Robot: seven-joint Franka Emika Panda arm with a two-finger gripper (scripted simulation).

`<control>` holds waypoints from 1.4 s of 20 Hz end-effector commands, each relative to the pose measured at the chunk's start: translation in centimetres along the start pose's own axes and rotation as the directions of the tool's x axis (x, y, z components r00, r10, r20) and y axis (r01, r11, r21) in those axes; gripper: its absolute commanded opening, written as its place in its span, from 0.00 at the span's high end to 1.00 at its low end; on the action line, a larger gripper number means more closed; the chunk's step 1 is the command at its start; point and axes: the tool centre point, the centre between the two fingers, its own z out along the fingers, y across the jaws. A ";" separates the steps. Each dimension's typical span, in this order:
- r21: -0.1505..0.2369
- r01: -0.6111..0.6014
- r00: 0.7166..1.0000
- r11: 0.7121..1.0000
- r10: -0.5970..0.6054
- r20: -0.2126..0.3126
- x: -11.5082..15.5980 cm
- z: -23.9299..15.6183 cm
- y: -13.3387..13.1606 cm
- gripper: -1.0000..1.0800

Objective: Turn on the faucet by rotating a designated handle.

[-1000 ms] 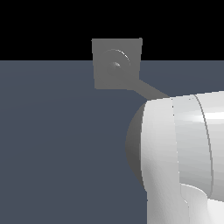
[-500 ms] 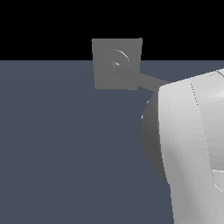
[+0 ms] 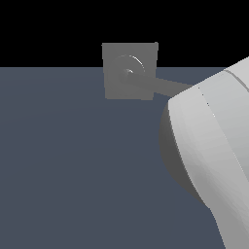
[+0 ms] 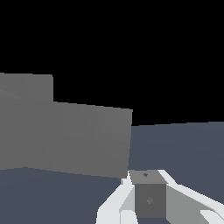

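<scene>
Well, the exterior view holds one faucet (image 3: 129, 71), a square grey block at the floor's (image 3: 73, 165) far edge, and one handle (image 3: 168, 86) running toward the exterior view's right until the white arm (image 3: 214, 151) hides it. Since half a second ago that bar lies flatter. Up close, the wrist view shows grey faucet faces beside the gripper (image 4: 148, 199); its opening I cannot tell.

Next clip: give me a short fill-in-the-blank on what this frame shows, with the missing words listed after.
1. In the exterior view the faucet is a square block marked with concentric ____.
2. The handle runs from the block toward the exterior view's ____.
3. The handle's far end is hidden behind the white robot ____.
4. In the wrist view the tool sits in front of a large ____ surface.

Missing words: rings; right; arm; grey
</scene>
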 end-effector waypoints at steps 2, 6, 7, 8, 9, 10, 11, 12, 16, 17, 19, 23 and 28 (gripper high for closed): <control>0.184 -0.004 0.990 0.983 -0.022 0.138 -1.5 -0.3 -3.7 1.00; 0.186 -0.003 0.991 0.983 -0.023 0.135 0.0 0.0 -3.6 1.00; 0.186 -0.002 0.991 0.983 -0.023 0.134 0.3 0.1 -3.6 1.00; 0.186 -0.002 0.991 0.982 -0.023 0.134 0.7 0.1 -3.5 1.00; 0.187 -0.002 0.991 0.982 -0.023 0.133 1.1 0.2 -3.5 1.00; 0.187 -0.002 0.991 0.982 -0.024 0.132 1.4 0.3 -3.5 1.00; 0.187 -0.001 0.991 0.982 -0.024 0.132 1.8 0.3 -3.5 1.00; 0.188 -0.001 0.991 0.982 -0.024 0.131 2.1 0.4 -3.4 1.00; 0.189 0.000 0.991 0.982 -0.025 0.128 3.6 0.6 -3.4 1.00; 0.189 0.000 0.992 0.982 -0.025 0.128 3.9 0.7 -3.3 1.00; 0.190 0.001 0.992 0.982 -0.025 0.126 4.6 0.8 -3.3 1.00; 0.191 0.002 0.992 0.981 -0.026 0.124 6.0 1.0 -3.2 1.00; 0.193 0.003 0.992 0.981 -0.027 0.120 7.7 1.3 -3.1 1.00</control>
